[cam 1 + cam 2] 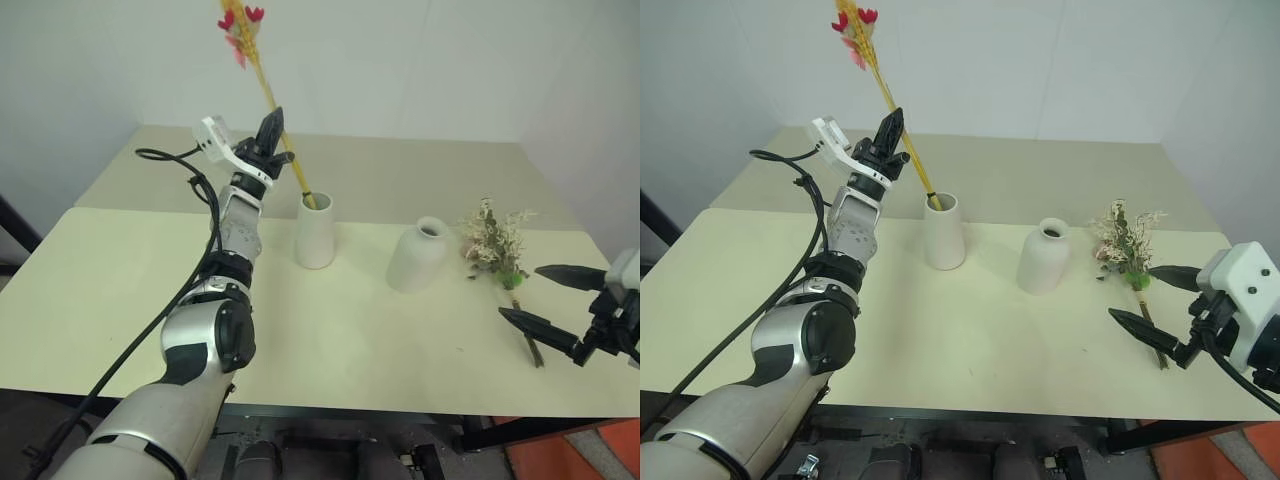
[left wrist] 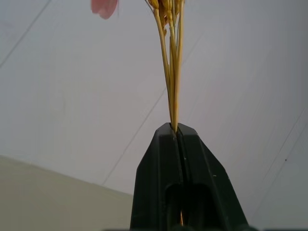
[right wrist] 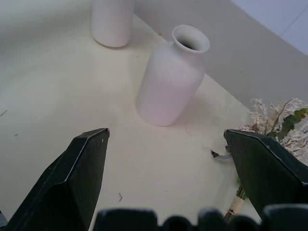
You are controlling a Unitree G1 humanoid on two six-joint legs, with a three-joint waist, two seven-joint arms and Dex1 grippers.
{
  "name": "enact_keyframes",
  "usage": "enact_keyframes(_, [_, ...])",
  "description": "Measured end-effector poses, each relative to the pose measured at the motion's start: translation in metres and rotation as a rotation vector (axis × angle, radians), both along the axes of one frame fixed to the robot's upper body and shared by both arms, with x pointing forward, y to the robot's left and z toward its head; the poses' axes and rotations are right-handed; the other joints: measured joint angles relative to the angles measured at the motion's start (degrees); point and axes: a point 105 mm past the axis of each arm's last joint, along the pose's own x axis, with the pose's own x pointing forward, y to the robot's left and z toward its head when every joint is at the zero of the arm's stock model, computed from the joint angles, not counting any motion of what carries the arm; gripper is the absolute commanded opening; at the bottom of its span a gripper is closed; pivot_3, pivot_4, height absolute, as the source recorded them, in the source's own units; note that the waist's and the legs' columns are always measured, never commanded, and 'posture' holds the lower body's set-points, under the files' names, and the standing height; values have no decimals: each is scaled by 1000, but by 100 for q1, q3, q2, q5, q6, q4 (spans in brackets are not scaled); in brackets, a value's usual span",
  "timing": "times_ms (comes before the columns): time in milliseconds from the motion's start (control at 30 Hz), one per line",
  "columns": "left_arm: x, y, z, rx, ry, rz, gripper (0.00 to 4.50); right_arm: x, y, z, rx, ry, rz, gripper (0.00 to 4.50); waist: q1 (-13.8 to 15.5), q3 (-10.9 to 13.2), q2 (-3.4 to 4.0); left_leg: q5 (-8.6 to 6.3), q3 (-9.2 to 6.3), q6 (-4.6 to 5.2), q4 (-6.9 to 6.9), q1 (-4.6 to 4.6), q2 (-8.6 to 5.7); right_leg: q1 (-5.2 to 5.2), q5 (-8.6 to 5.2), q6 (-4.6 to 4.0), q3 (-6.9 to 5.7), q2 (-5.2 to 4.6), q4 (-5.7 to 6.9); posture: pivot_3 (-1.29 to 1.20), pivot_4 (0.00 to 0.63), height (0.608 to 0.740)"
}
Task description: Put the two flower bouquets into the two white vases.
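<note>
On the table (image 1: 120,300), the left gripper (image 1: 272,128) is clenched on the yellow-stemmed bouquet (image 1: 262,82), its stem ends just inside the tall vase (image 1: 315,232) mid-table. The cream spray (image 1: 495,245) lies untouched near the right edge, beside the squat vase (image 1: 417,255); the right gripper (image 1: 548,297) gapes empty beside it.

— What is framed between the wide-spread fingers (image 3: 72,178) of the right gripper (image 3: 168,168)?
— A squat white vase (image 3: 171,82) is seen upright on the cream table (image 3: 53,96), a second white vase (image 3: 112,21) behind it.
— And the dried spray (image 3: 279,122)?
— It is laid beside one finger.
</note>
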Motion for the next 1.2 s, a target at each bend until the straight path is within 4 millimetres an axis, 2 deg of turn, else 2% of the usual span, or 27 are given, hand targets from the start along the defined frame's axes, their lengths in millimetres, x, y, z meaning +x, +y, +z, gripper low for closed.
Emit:
enact_keyframes(67, [-3, -7, 2, 51, -32, -17, 32, 0, 0, 0, 0, 2, -1, 4500, 1, 0, 0, 0, 0, 0, 0, 0, 0, 1, 0, 0, 0, 0, 0, 0, 150, 740])
enact_keyframes(167, [-5, -13, 3, 89, -53, -46, 678, 0, 0, -1, 0, 5, -1, 4500, 1, 0, 0, 0, 0, 0, 0, 1, 0, 1, 0, 0, 0, 0, 0, 0, 150, 740])
enact_keyframes(333, [-10, -29, -3, 278, -85, -86, 2314, 0, -1, 0, 1, 1, -4, 4500, -3, 0, 0, 0, 0, 0, 0, 0, 0, 0, 0, 0, 1, 0, 0, 0, 150, 740])
enact_keyframes(533, [-21, -39, -30, 486, -118, -186, 4328, 3, -5, -3, 17, 17, -16, 4500, -22, 0, 1, 0, -1, 0, -1, 0, 2, -3, 0, -1, 1, 2, 2, 0, 150, 740])
enact_keyframes(567, [-22, -39, -32, 490, -122, -192, 4455, 4, -6, -4, 19, 19, -18, 4500, -19, 0, 1, 0, -1, 0, -1, 1, 2, -2, 1, -1, 1, 2, 2, 0, 150, 740])
enact_keyframes(633, [-23, -36, -30, 492, -130, -181, 4455, 5, -5, -5, 20, 24, -11, 4500, -17, 0, 1, 0, -2, 0, -1, 0, 2, -2, 1, -1, 1, 2, 2, 0, 150, 740])
enact_keyframes(733, [-23, -29, -18, 490, -158, -129, 4455, 6, -3, -6, 23, 25, -2, 4500, -19, 0, 1, 0, -2, 1, -1, -1, 2, -3, 1, -1, 1, 2, 2, 0, 150, 740])
enact_keyframes(867, [-34, -3, -6, 494, -194, -116, 4455, 7, -4, -6, 20, 27, -7, 4500, -55, -2, 4, 0, -2, 0, -5, 4, 5, -2, 1, -1, 4, 5, 5, 0, 150, 740])
enact_keyframes(1000, [-64, 32, -25, 671, -165, -162, 4455, 8, -8, -8, 5, 46, -50, 4500, -125, -2, 5, 0, -2, 0, -7, 5, 13, -7, 2, -6, 4, 11, 13, 0, 150, 740])
enact_keyframes(1067, [-84, 49, -33, 804, -142, -197, 4455, 14, -19, -9, -38, 90, -128, 4500, -169, -2, 6, 1, 0, 0, -5, 7, 14, -7, 4, -11, 4, 9, 17, 0, 150, 740])
enact_keyframes(1200, [-120, 67, -34, 1099, -126, -270, 4455, 34, -33, -9, -69, 202, -233, 4500, -177, -3, 6, 1, 6, -1, -5, 25, 18, 4, -21, -65, 4, 6, 15, 0, 150, 740])
